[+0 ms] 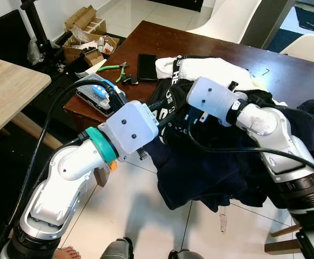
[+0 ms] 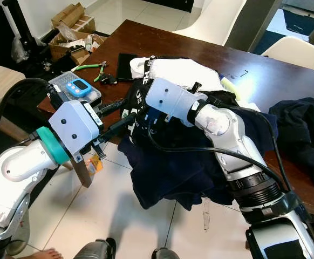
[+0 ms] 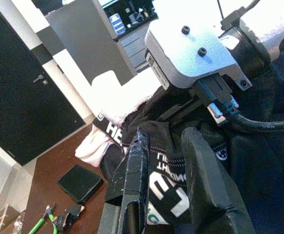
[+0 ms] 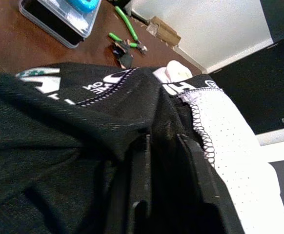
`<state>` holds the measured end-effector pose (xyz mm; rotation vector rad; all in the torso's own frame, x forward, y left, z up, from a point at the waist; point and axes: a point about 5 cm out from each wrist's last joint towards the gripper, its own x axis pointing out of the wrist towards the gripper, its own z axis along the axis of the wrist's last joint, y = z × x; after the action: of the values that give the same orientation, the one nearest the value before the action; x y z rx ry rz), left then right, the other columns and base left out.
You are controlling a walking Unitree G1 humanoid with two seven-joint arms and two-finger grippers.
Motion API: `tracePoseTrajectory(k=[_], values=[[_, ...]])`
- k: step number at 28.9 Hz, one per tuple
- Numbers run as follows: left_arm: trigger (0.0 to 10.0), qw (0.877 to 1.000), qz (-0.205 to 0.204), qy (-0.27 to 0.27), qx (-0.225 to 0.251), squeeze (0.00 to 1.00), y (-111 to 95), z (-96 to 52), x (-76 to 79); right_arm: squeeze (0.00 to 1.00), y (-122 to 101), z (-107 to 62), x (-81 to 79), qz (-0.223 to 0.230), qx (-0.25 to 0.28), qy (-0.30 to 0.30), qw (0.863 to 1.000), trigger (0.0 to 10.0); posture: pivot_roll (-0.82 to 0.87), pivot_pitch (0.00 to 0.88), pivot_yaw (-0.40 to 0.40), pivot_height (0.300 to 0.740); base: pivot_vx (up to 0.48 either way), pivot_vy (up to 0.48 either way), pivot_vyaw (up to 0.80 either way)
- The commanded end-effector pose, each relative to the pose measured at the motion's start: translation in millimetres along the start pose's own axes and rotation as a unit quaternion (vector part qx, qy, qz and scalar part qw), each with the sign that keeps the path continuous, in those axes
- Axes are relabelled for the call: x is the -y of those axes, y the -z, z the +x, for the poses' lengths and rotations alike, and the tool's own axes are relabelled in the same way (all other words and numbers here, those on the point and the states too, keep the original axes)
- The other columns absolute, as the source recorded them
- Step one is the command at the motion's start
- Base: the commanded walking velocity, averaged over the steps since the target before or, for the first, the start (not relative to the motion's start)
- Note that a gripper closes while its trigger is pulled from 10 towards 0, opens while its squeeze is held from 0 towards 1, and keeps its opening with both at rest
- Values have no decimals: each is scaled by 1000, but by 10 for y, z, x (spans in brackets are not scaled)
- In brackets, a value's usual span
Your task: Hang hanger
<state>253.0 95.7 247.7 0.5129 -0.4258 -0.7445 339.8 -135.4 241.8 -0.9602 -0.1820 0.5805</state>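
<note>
Dark shirt (image 1: 211,172) spills off the table (image 1: 162,38) edge, bunched against a white garment (image 1: 211,67). Right gripper (image 4: 164,161) is buried in its black folds, fingers nipped together on the cloth. Left gripper (image 3: 173,165) sits at the shirt's printed collar — fingers parted, holding nothing. No hanger can be made out. Pliers (image 1: 114,67) lie beyond the shirt.

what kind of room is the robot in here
Probably a dining area in a home: a dark brown wooden table piled with black and white clothes, white moulded chairs behind it, pale floor tiles, and open cardboard boxes by the wall.
</note>
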Motion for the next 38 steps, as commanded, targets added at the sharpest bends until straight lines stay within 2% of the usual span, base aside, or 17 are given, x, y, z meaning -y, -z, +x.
tracePoseTrajectory(k=[1, 11, 15, 18, 19, 21, 22, 24, 26, 27, 28, 29, 31, 33, 34, 35, 38], values=[[10000, 1000, -4, 3, -3, 0, 0, -7, 32, 0, 91, 12, -22, -5, -27, -5, 1000, 0, 79, 28, -14, 740, 0, 0, 0], [10000, 1000, -3, -5, -8, 0, 21, 5, 14, 0, 13, 47, 105, 107, 24, 64, 992, 0, 80, 26, -12, 740, 0, 0, 0], [10000, 1000, -3, -10, -9, 0, 27, 11, -4, 0, -344, -55, 403, 294, 203, 130, 925, 0, 84, 25, -10, 740, 0, 0, 0], [10000, 1000, -4, -11, -9, 0, 28, 11, -7, 0, -426, -112, 490, 328, 250, 143, 900, 0, 84, 25, -10, 740, 0, 0, 0], [10000, 1000, -5, -14, -9, 0, 30, 11, -13, 0, -503, -195, 608, 367, 302, 159, 865, 0, 80, 25, -8, 740, 0, 0, 0], [10000, 1000, -5, -14, -9, 0, 30, 11, -13, 0, -503, -195, 608, 367, 302, 159, 865, 0, 80, 25, -8, 740, 0, 0, 0], [10000, 1000, -5, -18, -8, 0, 30, 16, -23, 0, -525, -298, 753, 409, 349, 180, 824, 0, 79, 23, -6, 740, 0, 0, 0], [10000, 1000, -6, -26, -6, 0, 28, 23, -43, 0, -505, -381, 869, 434, 374, 199, 795, 0, 78, 22, -7, 740, 0, 0, 0], [10000, 999, -5, -31, -6, 0, 27, 26, -59, 0, -505, -431, 897, 416, 376, 191, 806, 0, 79, 21, -6, 740, 0, 0, 0], [10000, 999, -4, -34, -6, 0, 29, 29, -70, 0, -525, -437, 848, 377, 361, 167, 836, 4314, 78, 21, -5, 740, 0, 0, 0], [10000, 999, -4, -34, -6, 0, 29, 29, -70, 0, -525, -437, 848, 377, 361, 167, 836, 4314, 78, 21, -5, 740, 0, 0, 0], [10000, 999, -4, -35, -7, 0, 35, 27, -68, 0, -571, -411, 653, 312, 337, 104, 882, 10000, 77, 19, -5, 740, 0, 0, 0], [10000, 999, -4, -34, -9, 0, 46, 25, -58, 0, -639, -397, 295, 252, 317, -14, 914, 10000, 73, 19, -2, 740, 0, 0, 0], [10000, 999, -4, -34, -9, 0, 46, 25, -58, 0, -639, -397, 295, 252, 317, -14, 914, 10000, 73, 19, -2, 740, 0, 0, 0], [10000, 999, -4, -32, -10, 0, 50, 26, -50, 188, -659, -421, 76, 232, 309, -91, 918, 10000, 69, 18, 0, 740, 0, 0, 0], [10000, 999, -4, -30, -10, 0, 53, 28, -47, 1000, -670, -452, -48, 227, 307, -139, 914, 10000, 68, 18, 1, 740, 0, 0, 0], [10000, 999, -4, -30, -10, 0, 53, 28, -47, 1000, -670, -452, -48, 227, 307, -139, 914, 10000, 68, 18, 1, 740, 0, 0, 0]])
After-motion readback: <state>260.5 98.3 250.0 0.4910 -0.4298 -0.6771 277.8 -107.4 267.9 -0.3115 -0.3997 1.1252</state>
